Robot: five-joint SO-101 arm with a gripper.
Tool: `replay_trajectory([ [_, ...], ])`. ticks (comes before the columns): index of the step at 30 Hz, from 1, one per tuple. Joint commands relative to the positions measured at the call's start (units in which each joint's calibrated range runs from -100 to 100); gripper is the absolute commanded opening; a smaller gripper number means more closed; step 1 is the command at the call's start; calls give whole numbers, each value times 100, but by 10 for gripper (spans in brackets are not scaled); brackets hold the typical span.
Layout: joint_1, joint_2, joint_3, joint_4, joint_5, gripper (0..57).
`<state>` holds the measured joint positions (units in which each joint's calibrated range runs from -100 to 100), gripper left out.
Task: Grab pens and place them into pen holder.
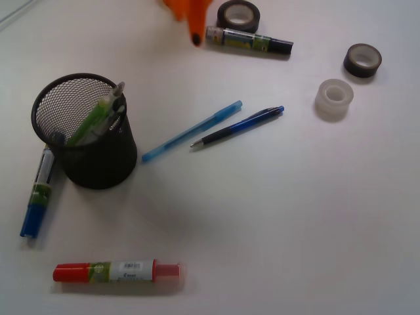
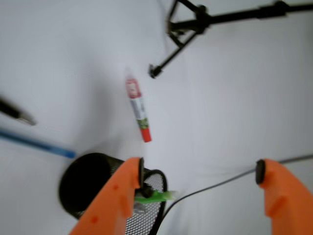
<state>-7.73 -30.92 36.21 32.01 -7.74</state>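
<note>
A round black mesh pen holder (image 1: 85, 134) stands at the left of the front view, with a green pen (image 1: 92, 119) and other slim pens leaning inside. A light blue pen (image 1: 191, 131) and a dark blue-and-black click pen (image 1: 237, 126) lie side by side on the white table, right of the holder. My orange gripper (image 1: 195, 26) hangs at the top edge of the front view, far from both. In the wrist view the gripper (image 2: 200, 174) is open with nothing between its fingers; the holder (image 2: 98, 188) and green pen (image 2: 152, 197) show below its left finger.
Thick markers lie about: a blue-capped one (image 1: 38, 191) against the holder's left, a red one (image 1: 117, 271) near the front, a black-capped one (image 1: 249, 41) at the back. Two dark tape rolls (image 1: 238, 14) (image 1: 363, 60) and a clear roll (image 1: 335, 98) sit at the back right.
</note>
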Motion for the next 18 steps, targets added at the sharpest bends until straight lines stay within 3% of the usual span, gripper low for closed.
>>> replay_trajectory([
  [1, -262, 317, -668, 2066, 215, 266],
  [7, -434, 1516, -1166, 3623, 376, 266],
  [18, -427, 3148, -1483, 3720, 562, 266],
])
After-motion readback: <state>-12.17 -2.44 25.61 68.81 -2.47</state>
